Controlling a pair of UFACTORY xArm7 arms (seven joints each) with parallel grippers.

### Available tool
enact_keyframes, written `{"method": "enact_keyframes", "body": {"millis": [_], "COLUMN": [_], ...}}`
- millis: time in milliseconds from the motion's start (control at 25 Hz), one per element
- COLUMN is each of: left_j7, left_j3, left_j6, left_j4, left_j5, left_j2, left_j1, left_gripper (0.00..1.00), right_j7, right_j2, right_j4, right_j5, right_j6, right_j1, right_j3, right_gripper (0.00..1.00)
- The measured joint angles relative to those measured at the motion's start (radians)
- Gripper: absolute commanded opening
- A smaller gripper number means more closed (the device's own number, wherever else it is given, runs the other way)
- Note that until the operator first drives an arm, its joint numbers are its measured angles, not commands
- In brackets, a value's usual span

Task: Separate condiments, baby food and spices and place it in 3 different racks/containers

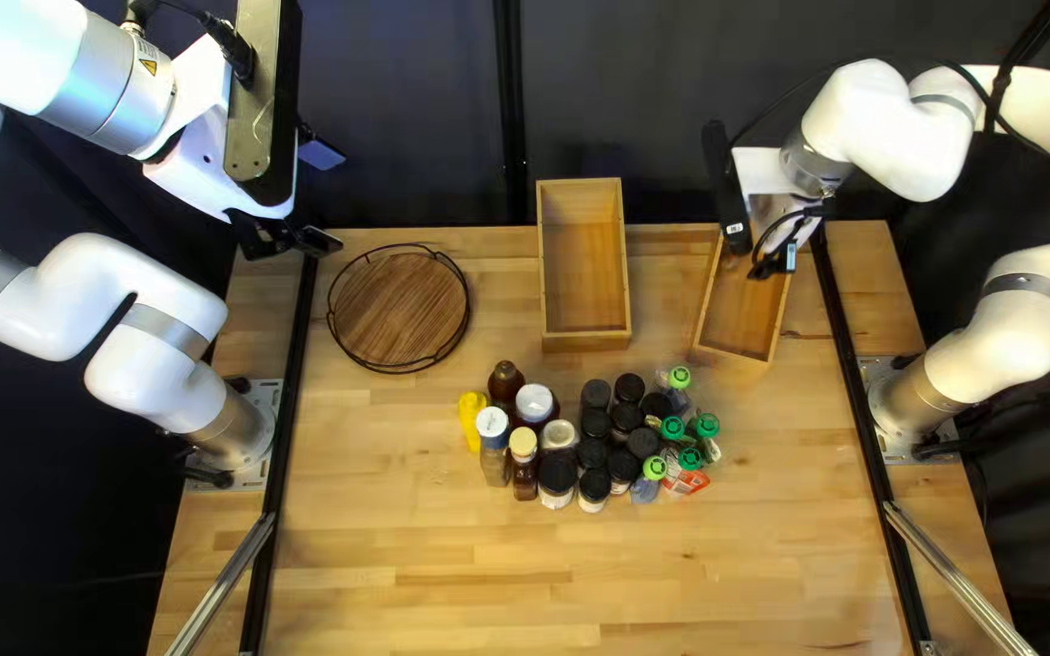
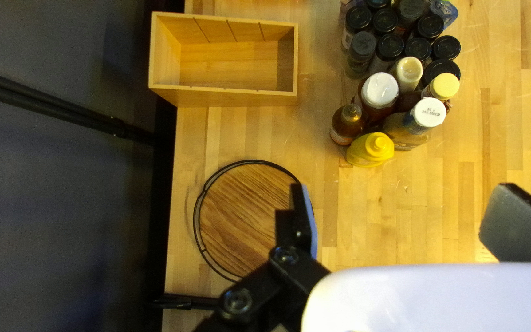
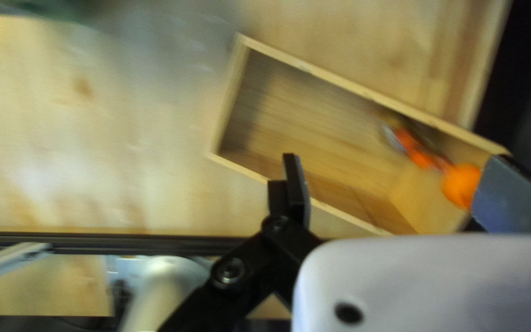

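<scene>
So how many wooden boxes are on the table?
2. A straight-set box at the far edge, to the right of the round tray in the top view; a slanted box beneath the right gripper, its far end partly hidden from above.

A pale tabletop [image 1: 428, 571] of jointed wooden strips fills the middle of the scene, its grain broken by a small dark knot [image 1: 789, 335] toward the far right. Behind its far edge hangs a dark curtain [image 1: 404, 122], with an upright black pole [image 1: 509, 109] near the middle. One black rail [image 1: 288, 425] runs from far to near along the table's left side, and a second black rail [image 1: 853, 365] along its right. Slanting silver bars, one at the near left [image 1: 224, 586], the other at the near right [image 1: 960, 583], lie toward the corners.
</scene>
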Motion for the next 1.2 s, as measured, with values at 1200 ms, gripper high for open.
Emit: {"method": "enact_keyframes", "body": {"millis": [1200], "left_j7": [0.0], "left_j3": [0.0], "left_j6": [0.0], "left_j4": [0.0], "left_j5": [0.0], "left_j2": [0.0], "left_j1": [0.0], "left_gripper": [1.0], "right_j7": [0.109], "right_j2": [-0.229], "right_j4": [-0.095], "right_j5": [-0.091], "right_j6": [-0.396], "right_j1": [0.067], "right_j3": [0.243], "right_gripper": [1.0]}}
